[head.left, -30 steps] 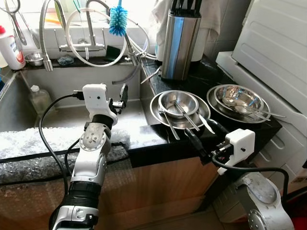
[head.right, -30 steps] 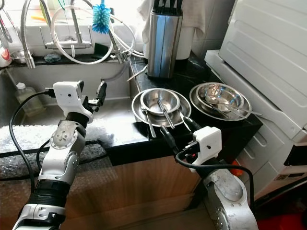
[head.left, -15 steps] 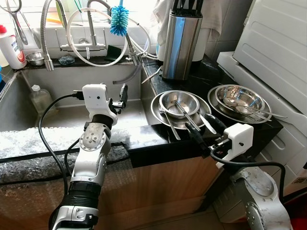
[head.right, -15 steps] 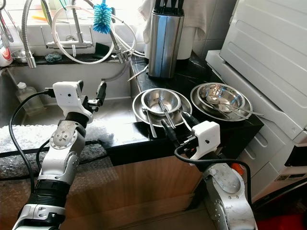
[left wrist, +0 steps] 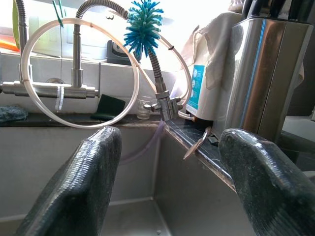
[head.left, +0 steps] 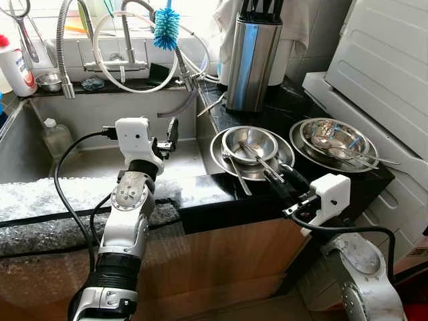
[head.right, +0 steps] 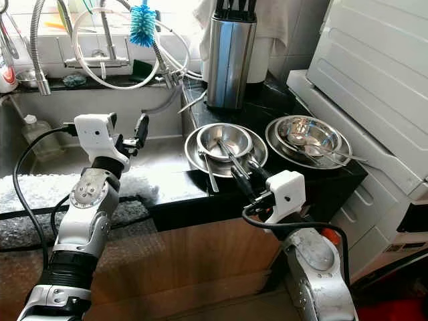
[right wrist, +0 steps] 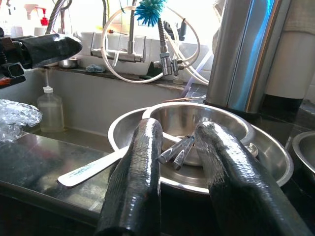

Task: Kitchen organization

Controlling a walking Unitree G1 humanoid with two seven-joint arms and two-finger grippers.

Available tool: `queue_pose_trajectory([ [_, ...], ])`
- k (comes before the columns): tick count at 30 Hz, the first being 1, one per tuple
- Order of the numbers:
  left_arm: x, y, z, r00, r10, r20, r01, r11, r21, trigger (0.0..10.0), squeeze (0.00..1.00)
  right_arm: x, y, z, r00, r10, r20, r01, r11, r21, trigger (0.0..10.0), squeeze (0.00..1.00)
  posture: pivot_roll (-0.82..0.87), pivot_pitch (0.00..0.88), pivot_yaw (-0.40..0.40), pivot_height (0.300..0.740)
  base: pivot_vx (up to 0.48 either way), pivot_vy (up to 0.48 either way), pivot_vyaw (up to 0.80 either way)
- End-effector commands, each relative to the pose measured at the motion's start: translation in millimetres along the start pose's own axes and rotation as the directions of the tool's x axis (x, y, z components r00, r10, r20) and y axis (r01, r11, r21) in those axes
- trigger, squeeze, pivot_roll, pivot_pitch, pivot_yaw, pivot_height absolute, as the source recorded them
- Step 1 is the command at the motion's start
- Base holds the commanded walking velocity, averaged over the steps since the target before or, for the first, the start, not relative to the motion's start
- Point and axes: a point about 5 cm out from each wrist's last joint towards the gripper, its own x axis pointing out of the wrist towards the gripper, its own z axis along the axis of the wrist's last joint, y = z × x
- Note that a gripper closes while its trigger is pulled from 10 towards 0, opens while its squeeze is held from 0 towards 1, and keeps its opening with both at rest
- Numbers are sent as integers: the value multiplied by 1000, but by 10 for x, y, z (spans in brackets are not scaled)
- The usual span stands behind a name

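A steel bowl (head.left: 249,142) sits in a steel plate (head.left: 221,155) on the black counter, with several utensils lying across them. My right gripper (head.left: 279,176) is open at the plate's near rim. In the right wrist view its fingers (right wrist: 140,162) stand on either side of two grey utensil handles (right wrist: 176,151) that stick out of the bowl (right wrist: 197,118). A second plate and bowl (head.left: 334,137) holding spoons stands to the right. My left gripper (head.left: 171,136) hangs open above the sink (head.left: 87,117), with nothing between its fingers (left wrist: 83,182).
A steel knife block (head.left: 251,60) stands behind the bowls. A white appliance (head.left: 388,67) borders the counter on the right. A light-handled utensil (right wrist: 91,169) juts over the plate rim. Faucet hoses and a blue brush (head.left: 164,30) hang over the sink; a plastic bottle (head.left: 55,137) stands inside it.
My right gripper has shifted slightly at the plate, and its fingers now flank the utensil handles. The left arm has stayed still.
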Motion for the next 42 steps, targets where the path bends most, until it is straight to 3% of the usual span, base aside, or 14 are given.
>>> queue_pose_trajectory([
  [1, 5, -18, 4, 1000, -7, -2, 7, 1000, 3, 10000, 0, 10, -14, 3, 1000, 7, -4, -7, 1000, -17, 0, 0, -113, 10, -66, 740, 0, 0, 0],
  [17, 21, -25, 22, 1000, -12, 3, 12, 1000, 1, 10000, 0, 38, -31, 25, 1000, -3, 5, 3, 999, -33, 0, 0, -109, 7, -67, 740, 0, 0, 0],
  [27, 50, -53, 60, 1000, -21, 20, 21, 999, -24, 10000, 0, 144, -136, 278, 991, -96, 94, 108, 986, -123, 0, 0, -109, 4, -66, 740, 0, 0, 0],
  [28, 51, -56, 63, 1000, -23, 21, 23, 999, -29, 10000, 0, 167, -164, 365, 983, -126, 130, 141, 984, -113, 941, 0, -109, 4, -66, 740, 0, 0, 0],
  [29, 52, -56, 64, 1000, -23, 21, 24, 999, -29, 10000, 0, 175, -170, 392, 981, -134, 141, 150, 983, -108, 3216, 0, -112, 3, -65, 740, 0, 0, 0],
  [30, 52, -57, 64, 999, -24, 21, 25, 999, -30, 10000, 0, 192, -164, 444, 978, -135, 156, 153, 983, -106, 10000, 0, -112, 2, -66, 740, 0, 0, 0],
  [36, 56, -57, 96, 999, -24, 39, 25, 999, -25, 10000, 0, 268, -74, 657, 969, -101, 225, 121, 990, -75, 10000, 0, -112, 1, -68, 740, 0, 0, 0],
  [40, 69, -65, 145, 997, -33, 67, 31, 999, 29, 10000, 0, 345, -16, 756, 963, -107, 248, 92, 993, 71, 10000, 0, -116, 0, -70, 740, 0, 0, 0],
  [42, 70, -106, 164, 995, -68, 79, 60, 993, 103, 10000, 0, 371, -23, 773, 958, -132, 256, 95, 984, 150, 10000, 0, -113, 0, -72, 740, 0, 0, 0],
])
